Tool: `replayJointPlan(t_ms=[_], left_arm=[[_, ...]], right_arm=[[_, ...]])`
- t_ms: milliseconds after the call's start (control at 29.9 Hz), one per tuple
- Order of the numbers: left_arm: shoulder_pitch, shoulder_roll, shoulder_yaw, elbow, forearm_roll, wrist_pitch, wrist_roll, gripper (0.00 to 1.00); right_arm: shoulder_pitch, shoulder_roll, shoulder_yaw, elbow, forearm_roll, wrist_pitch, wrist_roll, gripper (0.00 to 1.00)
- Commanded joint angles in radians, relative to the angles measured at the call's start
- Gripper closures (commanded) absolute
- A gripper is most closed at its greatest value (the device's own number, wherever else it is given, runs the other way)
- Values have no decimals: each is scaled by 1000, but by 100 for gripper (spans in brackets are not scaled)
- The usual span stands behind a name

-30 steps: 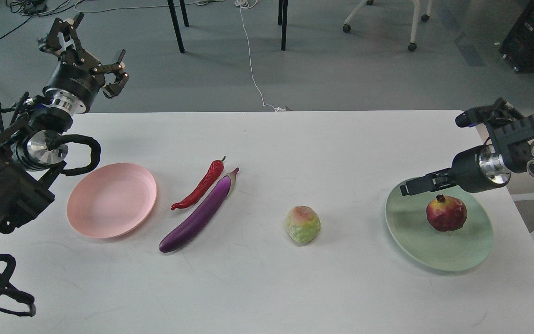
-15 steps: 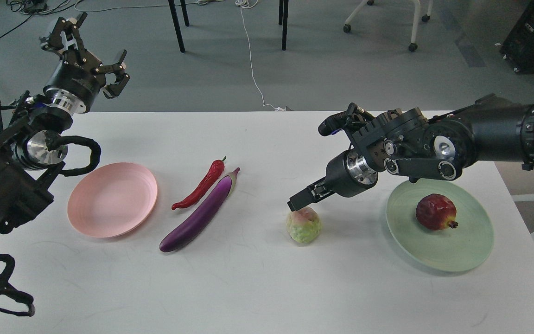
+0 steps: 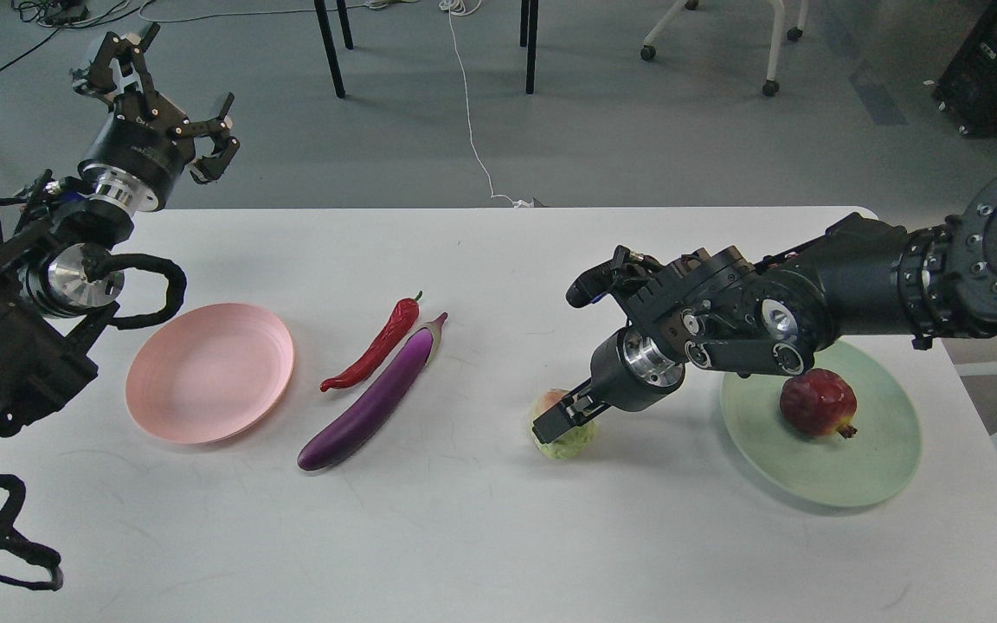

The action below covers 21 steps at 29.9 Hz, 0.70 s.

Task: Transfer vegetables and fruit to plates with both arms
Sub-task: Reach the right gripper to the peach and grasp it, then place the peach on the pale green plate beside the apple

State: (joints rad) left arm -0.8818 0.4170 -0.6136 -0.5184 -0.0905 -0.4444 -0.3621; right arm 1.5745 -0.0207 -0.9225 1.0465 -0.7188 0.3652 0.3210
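Eggplant [image 3: 375,398] lay diagonal, stem toward upper right; chili [image 3: 373,347] parallel. Right tool [image 3: 561,420] over bumpy fruit [image 3: 561,430], opening unclear; left tool [image 3: 161,91] spread, empty.

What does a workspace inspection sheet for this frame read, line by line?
Surface: white table, bare in front.
Job's things: pink plate empty; chili beside eggplant; pomegranate on green plate; bumpy fruit on table.
Clutter: nothing seen.
Grippers: left gripper open, raised, empty; right gripper over the bumpy fruit, grip cannot be told.
Cables: white cord on floor.
Surroundings: chair legs, grey floor.
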Motion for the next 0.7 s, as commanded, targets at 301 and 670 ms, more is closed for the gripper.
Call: replayJointPlan(t_ms=[301, 670], left_arm=[[1, 19, 0, 0, 0, -2, 0, 2], [-2, 11, 0, 0, 0, 0, 2, 2]], right_arm=[[114, -152, -3, 23, -2, -2, 0, 44], [162, -531, -61, 329, -223, 0, 0, 43]])
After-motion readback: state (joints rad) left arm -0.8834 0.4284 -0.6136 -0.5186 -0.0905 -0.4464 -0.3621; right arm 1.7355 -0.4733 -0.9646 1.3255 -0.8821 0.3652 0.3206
